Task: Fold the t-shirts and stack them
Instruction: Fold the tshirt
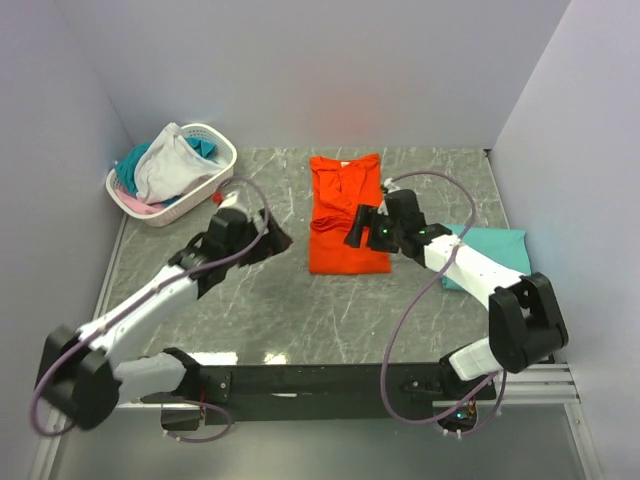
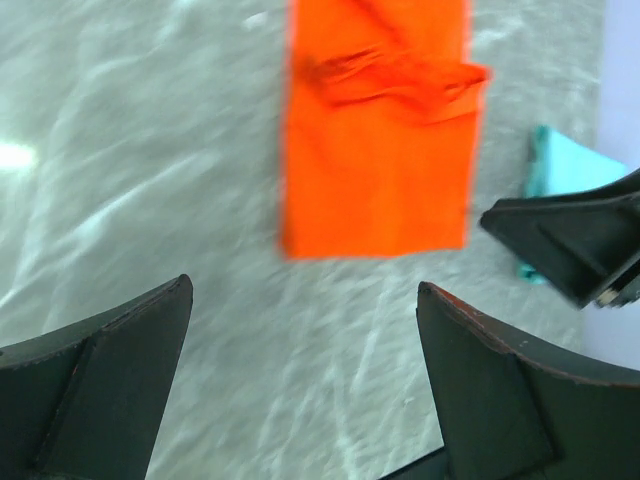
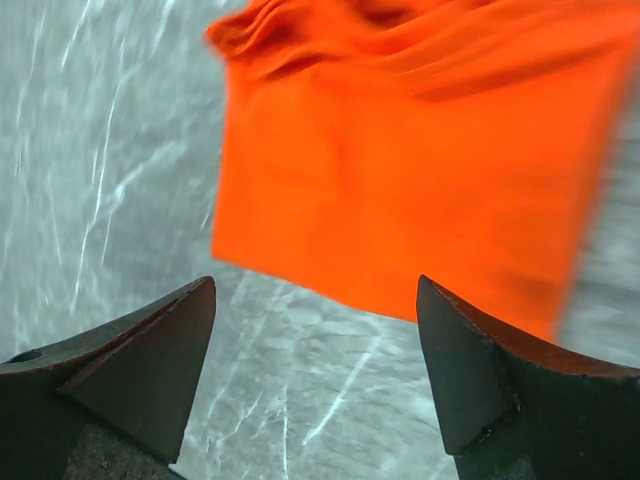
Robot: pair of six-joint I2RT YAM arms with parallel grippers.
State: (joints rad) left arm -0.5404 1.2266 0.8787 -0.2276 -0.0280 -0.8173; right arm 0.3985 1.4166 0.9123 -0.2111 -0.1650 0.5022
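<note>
Both arms are reaching over the table (image 1: pixel 250 310), left gripper (image 1: pixel 268 240) and right gripper (image 1: pixel 356 226) flanking the orange t-shirt (image 1: pixel 345 215), which is lying mid-table. Left wrist: the jaws are standing wide, empty. Right wrist: the jaws are gaping empty above the shirt's near edge. Folding, I judge, is going on; the next move is calling for a grip on that hem.

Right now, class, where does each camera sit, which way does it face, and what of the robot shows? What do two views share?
Top external: above, behind the robot, looking down at table, basket, left arm, right arm.
Left wrist: on left arm, facing the orange t-shirt; left end effector open below.
Right wrist: on right arm, close over that shirt's edge; right end effector open below.
Shared: both wrist views show the orange t-shirt.
</note>
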